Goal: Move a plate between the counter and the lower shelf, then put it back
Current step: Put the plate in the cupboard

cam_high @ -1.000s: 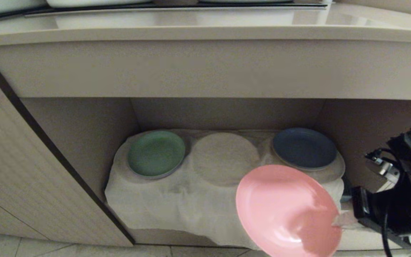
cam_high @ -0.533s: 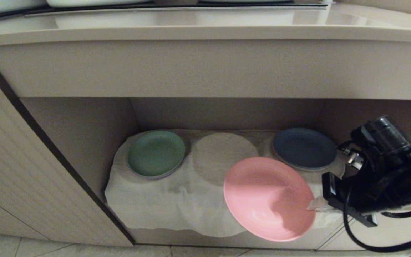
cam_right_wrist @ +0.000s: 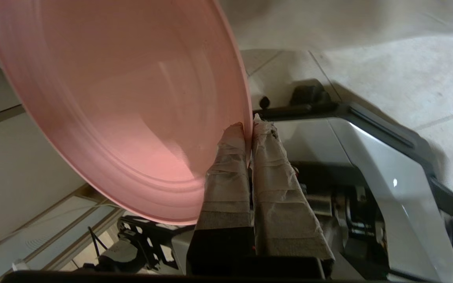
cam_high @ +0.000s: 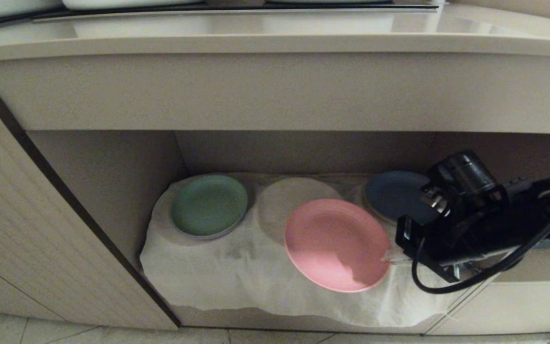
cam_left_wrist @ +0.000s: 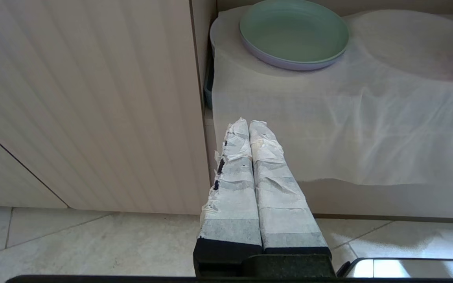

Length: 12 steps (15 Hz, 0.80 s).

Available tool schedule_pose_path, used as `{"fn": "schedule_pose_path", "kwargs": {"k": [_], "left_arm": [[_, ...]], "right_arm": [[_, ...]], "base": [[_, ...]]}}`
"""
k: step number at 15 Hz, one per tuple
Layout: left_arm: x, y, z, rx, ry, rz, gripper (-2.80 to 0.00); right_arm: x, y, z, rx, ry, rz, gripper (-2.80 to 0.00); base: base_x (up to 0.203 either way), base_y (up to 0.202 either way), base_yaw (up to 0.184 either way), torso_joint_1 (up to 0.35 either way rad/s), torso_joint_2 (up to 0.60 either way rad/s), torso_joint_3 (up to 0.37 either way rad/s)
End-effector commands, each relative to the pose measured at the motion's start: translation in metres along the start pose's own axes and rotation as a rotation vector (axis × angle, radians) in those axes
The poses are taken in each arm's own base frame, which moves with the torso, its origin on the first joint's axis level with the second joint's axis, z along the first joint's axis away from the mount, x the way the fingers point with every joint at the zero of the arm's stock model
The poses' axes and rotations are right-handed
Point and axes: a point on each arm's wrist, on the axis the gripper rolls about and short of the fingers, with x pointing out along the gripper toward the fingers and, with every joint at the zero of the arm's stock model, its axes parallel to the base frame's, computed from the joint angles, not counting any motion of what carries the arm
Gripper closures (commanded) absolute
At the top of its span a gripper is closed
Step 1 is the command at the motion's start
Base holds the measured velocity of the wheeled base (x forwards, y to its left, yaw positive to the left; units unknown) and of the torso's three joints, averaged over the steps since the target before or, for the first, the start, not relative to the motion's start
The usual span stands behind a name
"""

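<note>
Compared with a second ago, the pink plate [cam_high: 336, 244] sits higher and further left in the head view, now over the front part of the cloth [cam_high: 237, 272] on the lower shelf [cam_high: 112, 181], just in front of the bare round hump [cam_high: 287, 198] in the middle. It also looks flatter than before, when it hung tilted off the shelf's front edge. The right end effector [cam_high: 392, 255] has come in with it from the right and now covers part of the dark blue plate [cam_high: 389, 193], which earlier showed whole. The green plate [cam_high: 209, 205] and the table [cam_high: 275, 43] above are unchanged.

The right end effector is pinched narrow on the plate's right rim; in the right wrist view its taped fingers [cam_right_wrist: 226, 165] close on the rim of the plate [cam_right_wrist: 124, 110]. Whether the plate rests on the cloth or hangs just above it cannot be told. The plate's far edge is cut off in that wrist view.

The left end effector [cam_left_wrist: 249, 125] hangs parked near the floor [cam_left_wrist: 73, 239] in front of the cabinet door [cam_left_wrist: 92, 98], its taped fingers pressed together on nothing; it lies outside the head view.
</note>
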Motion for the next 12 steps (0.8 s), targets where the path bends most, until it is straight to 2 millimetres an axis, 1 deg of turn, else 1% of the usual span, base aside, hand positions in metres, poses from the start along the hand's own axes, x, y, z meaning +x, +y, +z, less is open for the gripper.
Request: {"fn": "schedule_pose_path", "kwargs": {"k": [1, 6, 12], "left_arm": [[0.000, 0.000, 0.000, 0.000, 0.000, 0.000, 0.00], [0.000, 0.000, 0.000, -0.002, 0.000, 0.000, 0.00], [0.000, 0.000, 0.000, 0.000, 0.000, 0.000, 0.00]], "right_arm": [[0.013, 0.003, 0.003, 0.005, 0.017, -0.008, 0.00], [0.034, 0.016, 0.022, 0.034, 0.008, -0.005, 0.00], [0.057, 0.022, 0.036, 0.051, -0.010, -0.028, 0.00]], "base": [[0.000, 0.000, 0.000, 0.000, 0.00, 0.000], [0.000, 0.000, 0.000, 0.000, 0.00, 0.000], [0.000, 0.000, 0.000, 0.000, 0.00, 0.000]]}}
